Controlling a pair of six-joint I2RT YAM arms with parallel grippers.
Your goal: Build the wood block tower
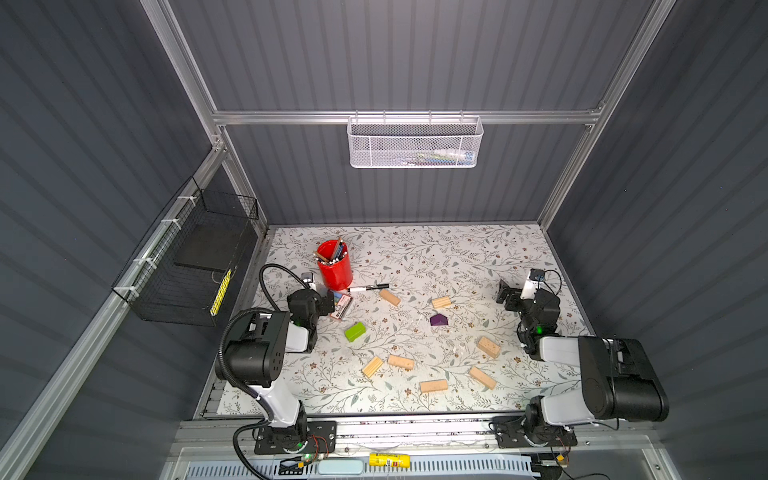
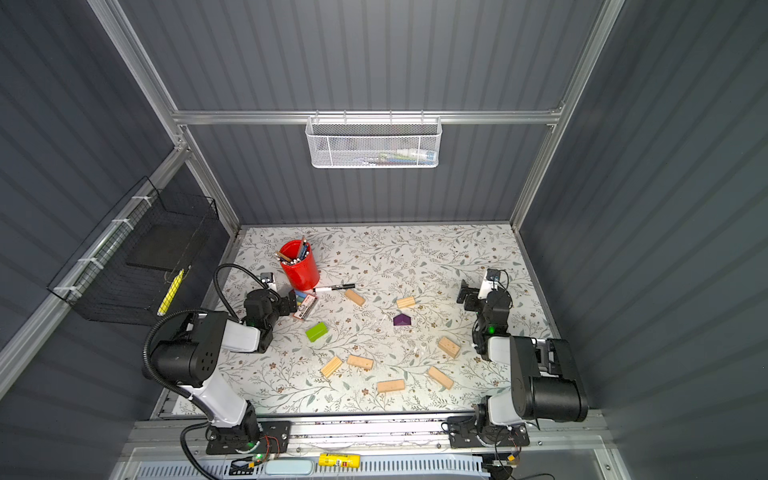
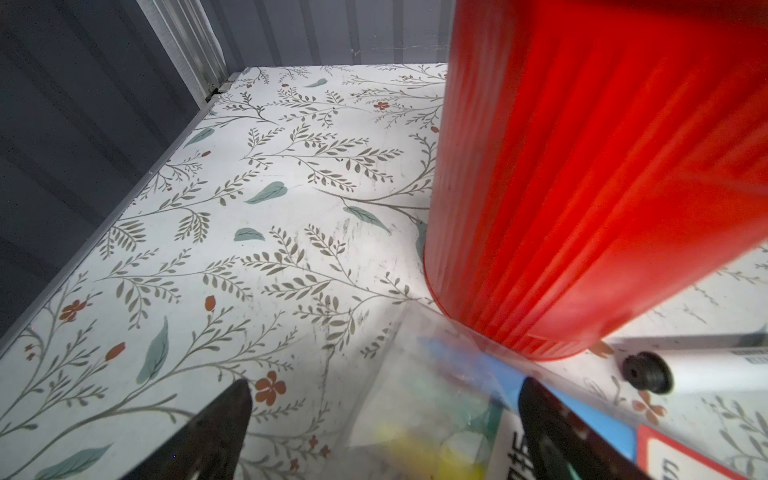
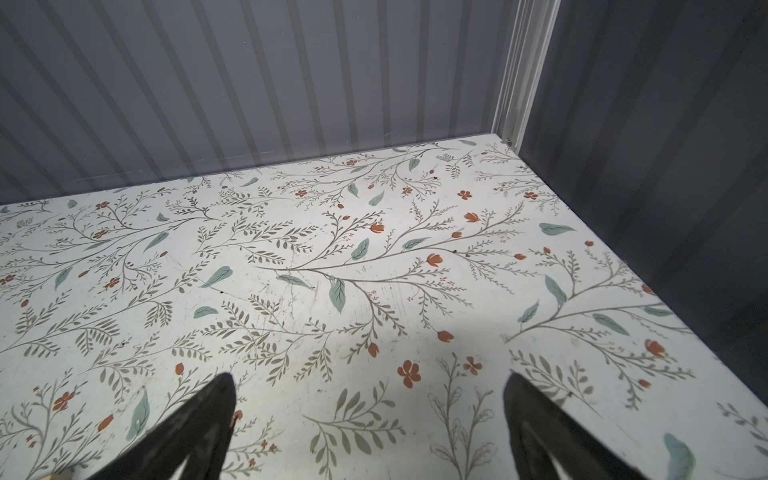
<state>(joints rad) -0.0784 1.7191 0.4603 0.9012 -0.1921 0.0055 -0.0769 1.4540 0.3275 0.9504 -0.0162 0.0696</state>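
- The left gripper (image 3: 384, 386) is held spread, empty, over the highlighter packet (image 3: 436, 415) beside the red cup (image 3: 582, 187).
- The right gripper (image 4: 370, 379) is held spread, empty.
- The wood blocks (image 1: 401, 362) are scattered unstacked across the lower centre.

**Crowded at the left and front, bare along the back and right**
In both top views the worktop (image 1: 457, 249) lies bare across its upper band and upper right corner; the right gripper (image 4: 370, 386) faces nothing but surface up to the wall (image 4: 291, 83). The left gripper (image 3: 384, 399) is hemmed in: the red cup (image 1: 335, 266) stands right ahead, the highlighter packet (image 3: 436, 415) lies under its spread jaws, and a marker (image 1: 369, 286) lies just beside the cup. Wood blocks (image 1: 433, 386), the lime-green block (image 1: 354, 332) and the purple block (image 1: 439, 320) dot the centre and lower half, mostly well apart; two at lower centre almost touch.
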